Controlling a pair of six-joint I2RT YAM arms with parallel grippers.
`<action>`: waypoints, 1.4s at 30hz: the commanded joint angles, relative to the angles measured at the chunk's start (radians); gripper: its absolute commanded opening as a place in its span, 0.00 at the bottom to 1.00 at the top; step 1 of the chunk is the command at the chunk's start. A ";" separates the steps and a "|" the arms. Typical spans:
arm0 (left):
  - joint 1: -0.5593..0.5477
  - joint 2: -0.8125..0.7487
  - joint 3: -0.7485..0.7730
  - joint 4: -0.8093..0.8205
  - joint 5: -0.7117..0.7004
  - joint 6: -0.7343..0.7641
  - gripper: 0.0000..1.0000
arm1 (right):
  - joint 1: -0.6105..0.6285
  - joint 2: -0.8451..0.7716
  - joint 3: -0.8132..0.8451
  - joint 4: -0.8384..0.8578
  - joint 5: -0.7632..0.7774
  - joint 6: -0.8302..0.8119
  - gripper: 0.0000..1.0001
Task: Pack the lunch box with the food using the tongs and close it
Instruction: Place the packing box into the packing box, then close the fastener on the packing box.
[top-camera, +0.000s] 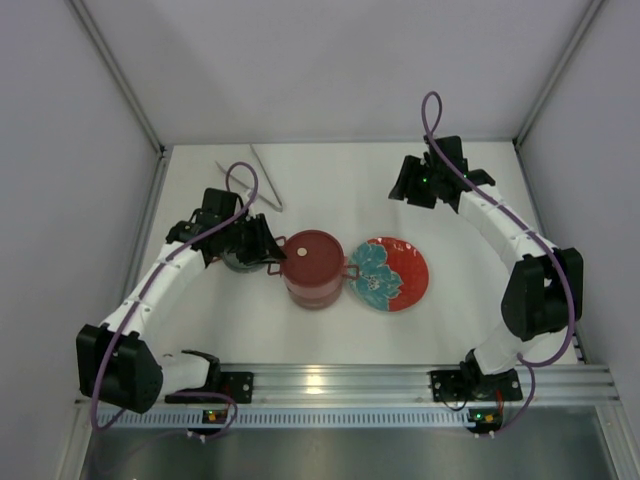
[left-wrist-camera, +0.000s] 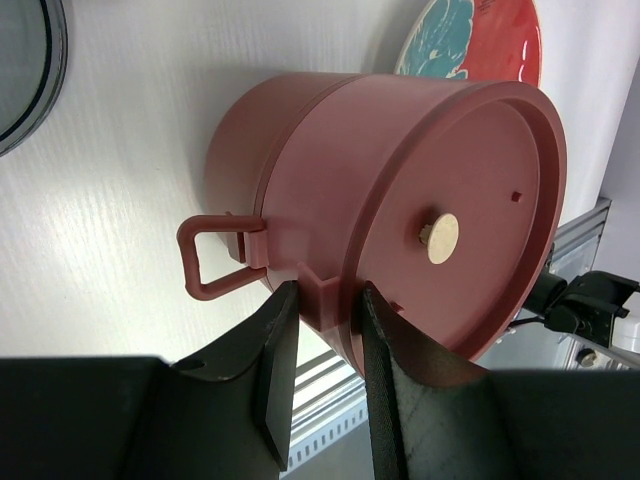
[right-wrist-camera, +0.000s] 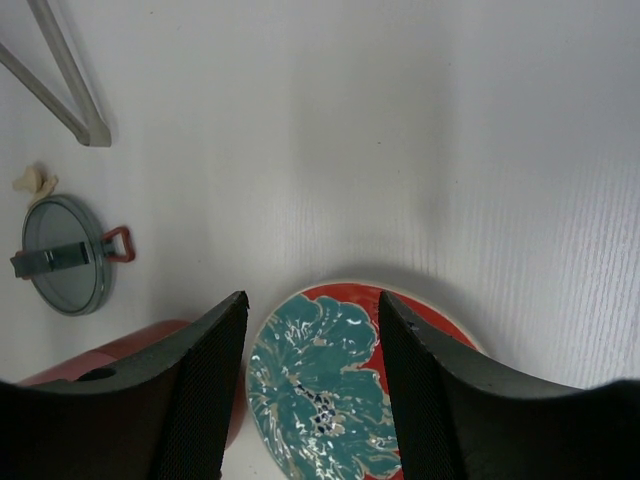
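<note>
**Lidded lunch box mid-desk; left grip on its side tab**

Lunch box (top-camera: 312, 270) stands stacked at centre frame in the top view, its contents hidden under the maroon lid (left-wrist-camera: 470, 190). Grey dish (right-wrist-camera: 65, 255) is largely covered from above. Tongs (top-camera: 265, 178) lie upper left, cut off in the right wrist view. Left end effector (left-wrist-camera: 328, 296) is clenched narrowly on the box's side tab. Right end effector (right-wrist-camera: 312, 305) is released, jaws wide, above the red plate (right-wrist-camera: 440, 335).

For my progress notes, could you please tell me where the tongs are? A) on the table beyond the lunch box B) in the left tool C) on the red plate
A: the tongs lie flat on the table, at its far side past the lunch box.
</note>
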 joint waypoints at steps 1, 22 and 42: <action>-0.002 -0.011 0.027 0.005 -0.001 0.020 0.02 | -0.009 -0.045 -0.003 0.038 -0.004 -0.005 0.55; -0.013 -0.038 0.040 -0.027 -0.069 0.027 0.06 | 0.304 -0.220 -0.259 0.058 0.105 0.116 0.15; -0.015 -0.046 0.044 -0.021 -0.076 0.017 0.06 | 0.522 -0.269 -0.385 0.094 0.139 0.211 0.09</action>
